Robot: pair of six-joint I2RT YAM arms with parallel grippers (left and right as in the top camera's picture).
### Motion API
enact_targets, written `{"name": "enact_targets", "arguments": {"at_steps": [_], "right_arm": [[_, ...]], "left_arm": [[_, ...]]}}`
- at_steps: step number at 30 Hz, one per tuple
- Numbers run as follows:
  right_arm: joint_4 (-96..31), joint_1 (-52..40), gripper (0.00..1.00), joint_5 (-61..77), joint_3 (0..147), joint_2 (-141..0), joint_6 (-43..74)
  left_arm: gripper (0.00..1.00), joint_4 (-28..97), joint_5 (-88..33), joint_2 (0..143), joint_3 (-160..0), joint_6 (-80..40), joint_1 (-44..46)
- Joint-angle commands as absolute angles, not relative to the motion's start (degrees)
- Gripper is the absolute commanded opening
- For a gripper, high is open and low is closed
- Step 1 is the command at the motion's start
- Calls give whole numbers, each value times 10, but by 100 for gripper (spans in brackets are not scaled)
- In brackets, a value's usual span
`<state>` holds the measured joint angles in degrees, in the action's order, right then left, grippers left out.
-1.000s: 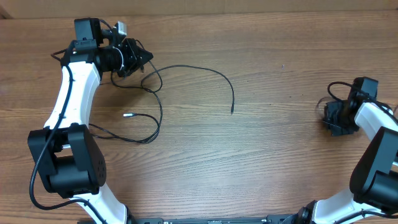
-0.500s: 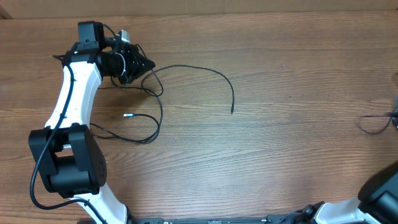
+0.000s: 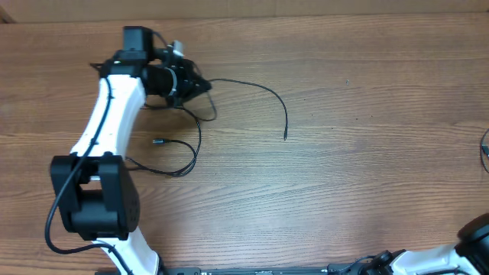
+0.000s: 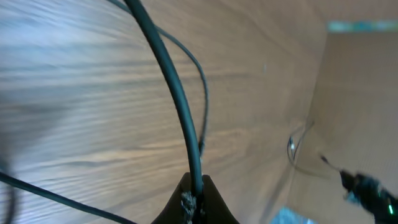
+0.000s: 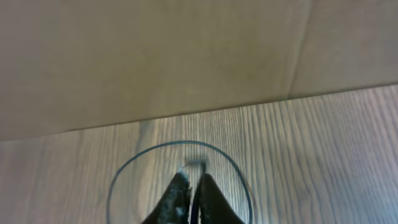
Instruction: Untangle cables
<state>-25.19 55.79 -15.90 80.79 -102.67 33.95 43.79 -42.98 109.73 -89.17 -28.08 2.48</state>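
Looking overhead: pinched shut on long cable point(image 3: 286, 122) with left gripper point(image 3: 206, 82), far left; tangled with second cable point(image 3: 159, 140) just below.
Left wrist: clamped tight on that long cable, no gap.
Right wrist: closed right gripper point(image 5: 189, 186), seemingly nipping looped cable point(image 5: 180, 144).
Risk: probably cinching the tangle tighter if yanked hard.

1. A brown wooden desk point(image 3: 367, 191) fills the overhead view, its grain running side to side.
2. Along the far edge, a pale tan panel point(image 5: 155, 56) stands up behind it like a low wall.
3. The right wrist view catches a straight seam point(image 5: 300, 46) running down that panel to the desk.
4. In the left wrist view, a blurred teal strip point(image 4: 364, 25) sits high on the panel.
5. Light falls soft and even across the wood.
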Motion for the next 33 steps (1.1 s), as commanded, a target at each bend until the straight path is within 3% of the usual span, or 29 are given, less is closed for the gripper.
{"name": "enact_targets", "arguments": {"at_steps": [1,5,7,8,11,13,18,25,28,33], "right_arm": [[-229,560,10,-165,809,-1066,324],[-183,560,15,-126,809,-1079,260],[-162,560,22,-110,811,-1080,220],[-158,560,32,-110,812,-1080,221],[-156,560,80,-93,818,-1080,227],[-162,558,99,-70,829,-1080,227],[-210,528,100,-11,873,-1080,227],[-269,442,100,-11,893,-1080,226],[-300,395,100,-11,893,-1080,227],[-334,316,100,-11,893,-1080,227]], "left_arm": [[4,439,-430,1090,-893,-275,63],[4,439,-402,1090,-893,-274,103],[4,438,-381,1090,-893,-275,122],[4,436,-376,1090,-893,-275,131],[4,432,-375,1090,-893,-279,149],[4,432,-375,1090,-893,-279,159],[4,428,-380,1090,-893,-270,171],[4,387,-482,1090,-893,-146,194],[4,388,-444,1090,-893,-154,201],[4,387,-298,1090,-893,-267,206]]}}
